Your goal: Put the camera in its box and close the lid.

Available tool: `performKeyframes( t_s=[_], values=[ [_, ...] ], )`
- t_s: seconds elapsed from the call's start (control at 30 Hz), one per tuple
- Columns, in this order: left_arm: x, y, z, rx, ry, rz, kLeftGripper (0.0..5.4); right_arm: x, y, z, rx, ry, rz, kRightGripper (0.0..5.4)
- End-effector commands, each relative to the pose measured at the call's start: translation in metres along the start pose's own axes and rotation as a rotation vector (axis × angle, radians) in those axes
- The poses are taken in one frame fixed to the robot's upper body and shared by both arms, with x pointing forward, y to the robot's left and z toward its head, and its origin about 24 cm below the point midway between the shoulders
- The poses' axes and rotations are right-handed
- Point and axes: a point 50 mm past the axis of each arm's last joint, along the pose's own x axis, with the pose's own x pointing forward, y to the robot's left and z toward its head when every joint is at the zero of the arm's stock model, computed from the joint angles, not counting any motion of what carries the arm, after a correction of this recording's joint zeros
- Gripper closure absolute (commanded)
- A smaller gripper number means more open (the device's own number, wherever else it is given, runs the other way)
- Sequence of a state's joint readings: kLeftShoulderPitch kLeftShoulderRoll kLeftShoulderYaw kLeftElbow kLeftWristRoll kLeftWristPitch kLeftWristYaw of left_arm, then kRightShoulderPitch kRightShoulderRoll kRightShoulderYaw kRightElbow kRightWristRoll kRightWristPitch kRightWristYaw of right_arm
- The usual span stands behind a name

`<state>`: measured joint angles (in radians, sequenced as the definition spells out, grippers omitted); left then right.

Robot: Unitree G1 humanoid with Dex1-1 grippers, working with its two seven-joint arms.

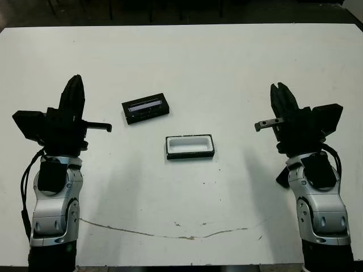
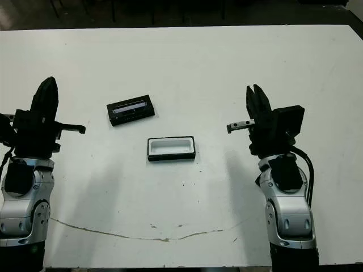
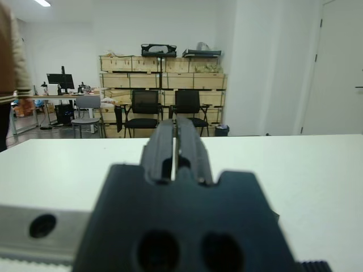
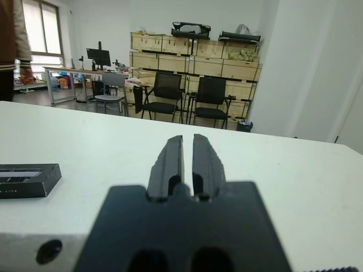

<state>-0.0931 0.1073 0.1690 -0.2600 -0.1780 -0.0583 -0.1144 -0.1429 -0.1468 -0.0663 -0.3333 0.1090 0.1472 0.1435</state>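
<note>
The box (image 1: 190, 147), a shallow black-rimmed tray with white lining, lies open near the table's middle. The lid (image 1: 146, 108), flat and black with a pale strip along its far long edge, rests to the box's far left, apart from it; it also shows as the lid (image 4: 28, 180) in the right wrist view. The camera shows partly behind my right forearm. My left gripper (image 1: 74, 82) hovers at the left, well clear of the lid, fingers together and holding nothing. At the right, my right gripper (image 1: 279, 88) is raised with only a slim gap between its fingers, also holding nothing.
The white table (image 1: 187, 62) has a thin dark crack line (image 1: 164, 233) near its front edge. Beyond the far edge are chairs (image 3: 144, 113), shelves of crates and a person's sleeve (image 4: 14, 34).
</note>
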Motion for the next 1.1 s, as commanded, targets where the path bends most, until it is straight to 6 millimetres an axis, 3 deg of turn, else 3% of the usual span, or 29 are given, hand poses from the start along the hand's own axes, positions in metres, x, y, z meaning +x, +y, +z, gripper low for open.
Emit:
performKeyframes(
  t_s=[0.03, 0.47, 0.63, 0.83, 1.1],
  values=[
    [-0.003, 0.001, -0.007, 0.016, 0.041, -0.008, 5.39, -0.001, -0.001, -0.004, 0.001, 0.031, 0.005, 5.40],
    [-0.011, -0.003, -0.010, 0.015, 0.068, -0.034, 5.39, -0.007, -0.008, -0.001, -0.032, 0.027, 0.045, 5.40],
    [-0.015, -0.003, -0.009, 0.011, 0.080, -0.031, 5.39, -0.013, -0.033, 0.021, -0.090, -0.003, 0.074, 5.40],
    [-0.017, -0.003, -0.010, 0.006, 0.085, -0.032, 5.39, -0.028, -0.077, 0.039, -0.216, 0.146, 0.136, 5.40],
    [-0.018, -0.002, -0.011, 0.010, 0.087, -0.028, 5.39, -0.048, -0.116, 0.033, -0.302, 0.341, 0.248, 5.40]
  ],
)
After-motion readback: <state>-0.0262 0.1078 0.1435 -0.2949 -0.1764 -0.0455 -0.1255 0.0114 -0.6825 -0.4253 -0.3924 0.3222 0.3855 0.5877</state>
